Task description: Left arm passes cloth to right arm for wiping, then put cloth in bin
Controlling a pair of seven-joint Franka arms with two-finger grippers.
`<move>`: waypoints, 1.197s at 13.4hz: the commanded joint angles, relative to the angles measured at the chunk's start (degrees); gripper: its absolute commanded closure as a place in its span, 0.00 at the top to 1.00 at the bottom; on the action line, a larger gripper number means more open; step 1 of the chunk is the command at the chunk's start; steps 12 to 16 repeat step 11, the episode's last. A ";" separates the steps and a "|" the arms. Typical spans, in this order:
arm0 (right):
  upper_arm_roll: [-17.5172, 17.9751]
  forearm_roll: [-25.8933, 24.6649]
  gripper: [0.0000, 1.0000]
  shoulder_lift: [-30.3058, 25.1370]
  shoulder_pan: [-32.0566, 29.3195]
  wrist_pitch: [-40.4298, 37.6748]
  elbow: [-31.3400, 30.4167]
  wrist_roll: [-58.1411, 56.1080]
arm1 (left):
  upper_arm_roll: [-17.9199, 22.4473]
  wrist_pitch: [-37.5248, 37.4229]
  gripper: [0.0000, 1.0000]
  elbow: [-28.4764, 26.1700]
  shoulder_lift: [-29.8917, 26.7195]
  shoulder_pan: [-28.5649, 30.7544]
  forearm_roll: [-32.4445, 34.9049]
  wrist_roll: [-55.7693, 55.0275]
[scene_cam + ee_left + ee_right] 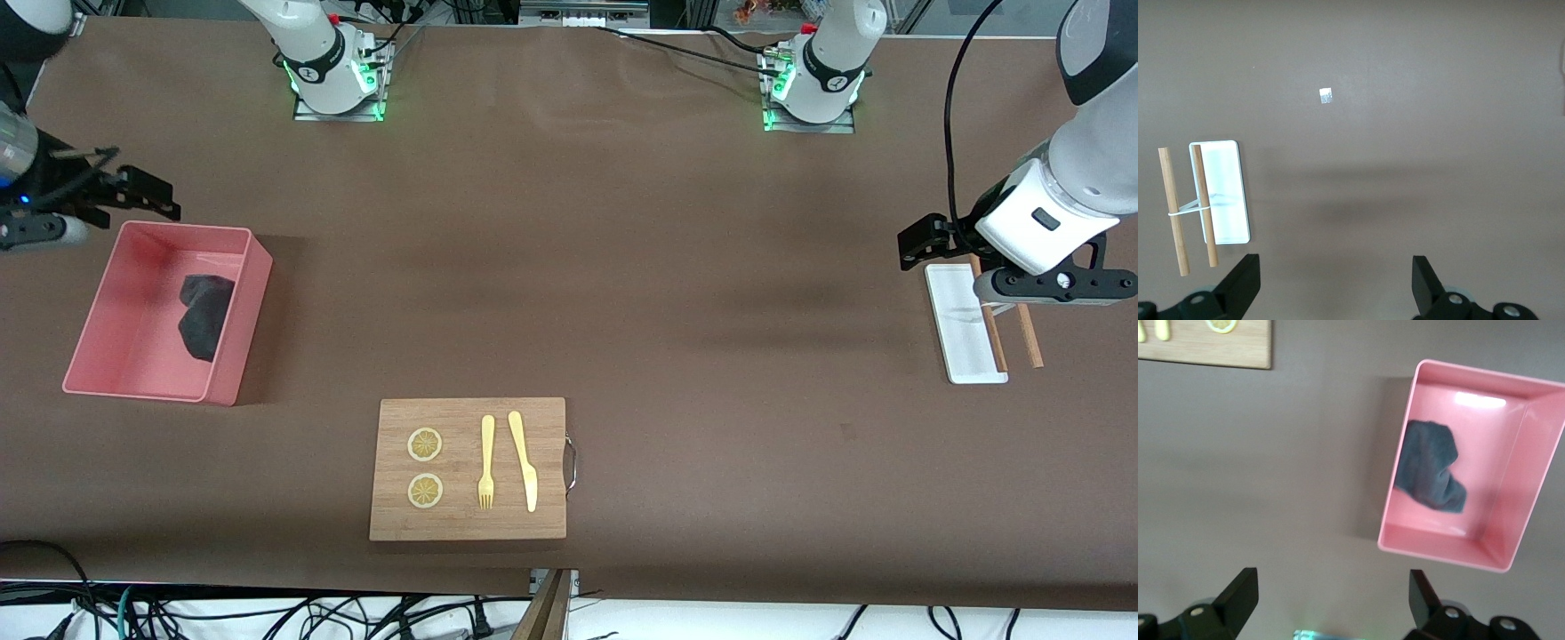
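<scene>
The soft dark grey fabric cloth [204, 315] is found crumpled inside the pink rectangular plastic bin [93, 343], lying on the floor of the tub against the wall that faces the table's middle; only its grey side is seen. The bin is set at the right arm's end of the table. The right gripper [133, 191] is held in the air just outside the bin's wall that is farthest from the front camera, with its two black fingers [1238, 597] spread wide and nothing between them; in the right wrist view the bin and cloth are seen below and ahead of those fingers. The left gripper [929, 242] is held in the air at the left arm's end of the table, off to one side of a small white flat tray [960, 333]; its fingers [1241, 283] are likewise parted and empty. Two thin wooden sticks [1188, 210], joined by a white band, are noted beside and partly on that tray. Well apart from both grippers, nearer to the front camera and between the two ends of the table, a rectangular wooden cutting board [467, 524] with a metal handle is recorded; on it are laid two yellow lemon slices [425, 444], a yellow fork [486, 462] and a yellow knife [523, 458].
</scene>
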 commanded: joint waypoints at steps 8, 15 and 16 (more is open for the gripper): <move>-4.55 0.52 1.00 0.74 6.89 -4.25 3.98 2.61 | 0.19 -1.37 1.00 1.96 0.71 0.11 -1.31 1.05; -4.02 0.35 1.00 0.83 7.24 -3.99 4.60 2.61 | 0.19 -1.37 1.00 1.96 0.71 0.11 -1.31 1.05; -4.02 0.35 1.00 0.83 7.24 -3.99 4.60 2.61 | 0.19 -1.37 1.00 1.96 0.71 0.11 -1.31 1.05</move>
